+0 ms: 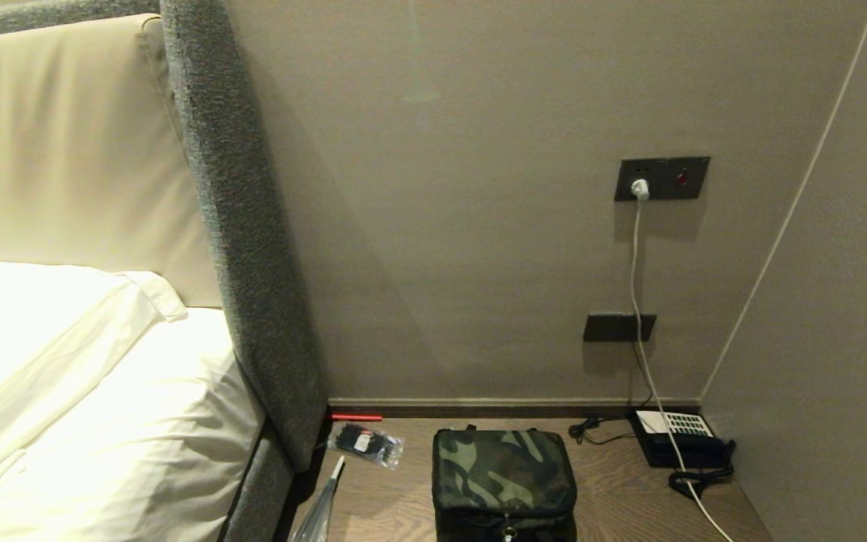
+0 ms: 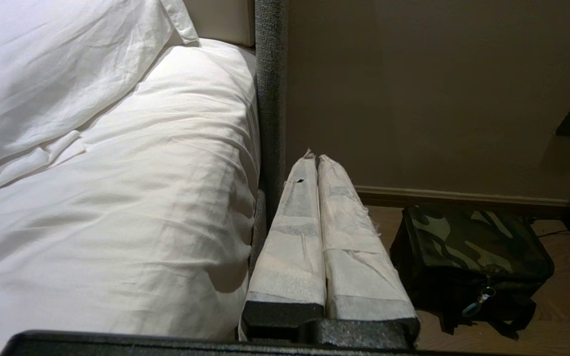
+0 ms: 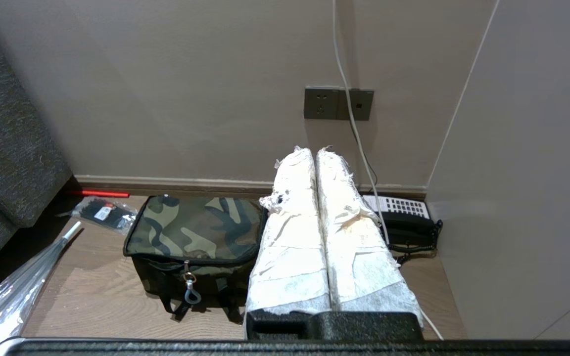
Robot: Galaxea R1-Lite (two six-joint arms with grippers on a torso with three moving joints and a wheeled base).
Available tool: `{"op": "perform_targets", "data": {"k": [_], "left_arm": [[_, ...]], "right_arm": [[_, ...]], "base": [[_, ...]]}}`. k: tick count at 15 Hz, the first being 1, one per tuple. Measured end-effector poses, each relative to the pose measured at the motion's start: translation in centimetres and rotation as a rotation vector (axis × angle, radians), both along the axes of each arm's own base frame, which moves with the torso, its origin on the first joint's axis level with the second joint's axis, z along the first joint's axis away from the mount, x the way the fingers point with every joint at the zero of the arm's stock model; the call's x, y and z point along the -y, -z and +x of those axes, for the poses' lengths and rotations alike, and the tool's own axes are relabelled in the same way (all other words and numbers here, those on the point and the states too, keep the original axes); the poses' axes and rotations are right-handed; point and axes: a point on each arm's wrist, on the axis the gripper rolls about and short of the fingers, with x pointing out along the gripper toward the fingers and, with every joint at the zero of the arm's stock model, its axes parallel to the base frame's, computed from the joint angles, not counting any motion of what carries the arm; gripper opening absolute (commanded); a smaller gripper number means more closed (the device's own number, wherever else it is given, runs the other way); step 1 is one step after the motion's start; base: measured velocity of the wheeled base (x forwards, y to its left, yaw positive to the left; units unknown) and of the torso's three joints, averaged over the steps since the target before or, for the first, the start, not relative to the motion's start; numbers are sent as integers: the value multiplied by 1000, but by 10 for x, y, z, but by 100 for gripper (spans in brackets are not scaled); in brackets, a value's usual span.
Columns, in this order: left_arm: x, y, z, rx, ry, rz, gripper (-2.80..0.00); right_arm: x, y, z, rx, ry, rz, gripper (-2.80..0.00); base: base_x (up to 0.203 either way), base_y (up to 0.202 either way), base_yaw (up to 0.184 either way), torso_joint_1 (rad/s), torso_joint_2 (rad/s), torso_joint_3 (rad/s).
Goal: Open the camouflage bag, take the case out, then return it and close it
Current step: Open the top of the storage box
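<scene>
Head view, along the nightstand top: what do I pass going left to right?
Umbrella → packet of black cable ties → camouflage bag → telephone.

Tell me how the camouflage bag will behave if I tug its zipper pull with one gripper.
The camouflage bag looks like soft fabric, so its lid will probably flex. It stands free on the wooden tabletop, so it may slide toward the pull. The dangling zipper pull will likely move with the gripper.
</scene>
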Motion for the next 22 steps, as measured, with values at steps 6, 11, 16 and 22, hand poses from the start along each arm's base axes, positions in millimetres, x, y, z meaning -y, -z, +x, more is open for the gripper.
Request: {"op": "perform_targets", "data": {"k": [6,11,16,22], "left_arm": [[0,0,0,0,0,0,-280],[0,0,0,0,-1,6,-280],[0,0,0,-2,0,3,-280],[0,0,0,0,-1,3,-280]], "right_arm": [[0,0,0,0,0,0,-280],[0,0,0,0,0,0,-280],[0,0,0,0,0,0,-280],[0,0,0,0,0,0,-280]], "base": [[0,0,0,0,0,0],[0,0,0,3,2,-152],[0,0,0,2,2,-198],[0,0,0,3,4,-196]]}}
